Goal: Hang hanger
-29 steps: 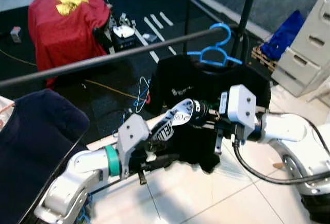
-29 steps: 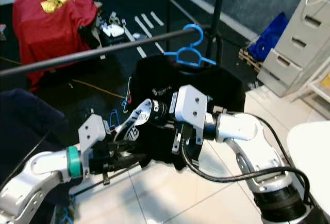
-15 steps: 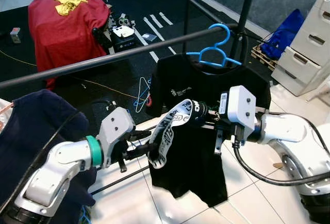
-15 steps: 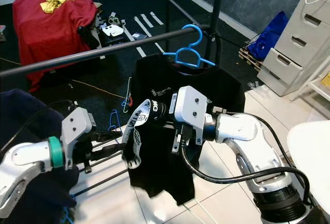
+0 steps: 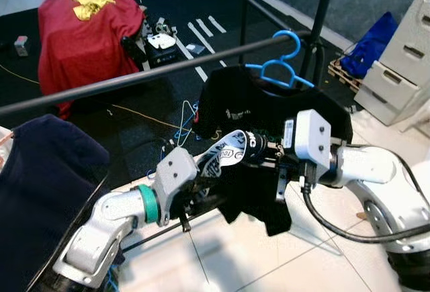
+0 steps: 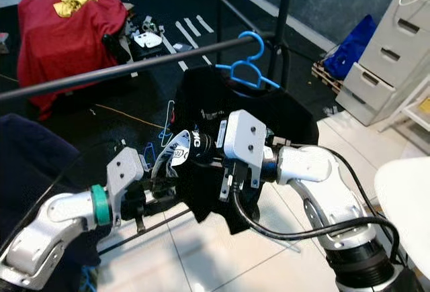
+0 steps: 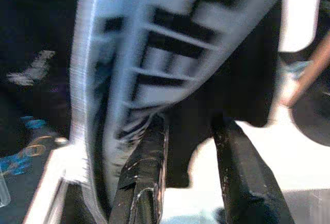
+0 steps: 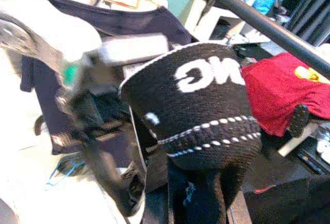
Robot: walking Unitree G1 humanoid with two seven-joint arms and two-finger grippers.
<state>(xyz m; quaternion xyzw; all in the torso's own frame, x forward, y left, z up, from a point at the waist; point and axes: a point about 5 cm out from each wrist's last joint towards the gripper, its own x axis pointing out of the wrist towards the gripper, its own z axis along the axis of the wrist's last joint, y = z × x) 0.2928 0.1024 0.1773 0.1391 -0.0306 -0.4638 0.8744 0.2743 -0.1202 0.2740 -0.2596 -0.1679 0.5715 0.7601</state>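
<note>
Left eye view: blue plastic hanger (image 5: 285,69) hooked over the dark clothes rail (image 5: 134,77), toward the rail's right end, close to the upright black pole (image 5: 321,11). A black T-shirt (image 5: 269,114) hangs from it, small pale print on the chest; its lower part is gathered up and bunched between the two arms.

Right end effector (image 5: 250,146) reaches in from the right, level with the shirt's middle. A black-and-white lettered knit band (image 8: 198,103) is draped over its fingers. Right wrist view has the band sitting on top of the fingers with dark cloth below; whether the fingers are clenched cannot be told.

Left end effector (image 5: 201,195) comes up from lower left, just under and beside the band, against the bunched shirt hem. Left wrist view: two black fingers (image 7: 142,175) parted, black fabric lying in the gap, white lettered band just beside one finger. Blurred; a firm grip cannot be confirmed.

Surroundings: navy garment (image 5: 47,191) hanging at far left. Red cloth with a yellow cloth on it draped over something on the dark floor beyond the rail. White drawer unit (image 5: 403,70) at far right, blue bag (image 5: 373,40) beside it. Pale tiled floor (image 5: 255,258) under the arms.
</note>
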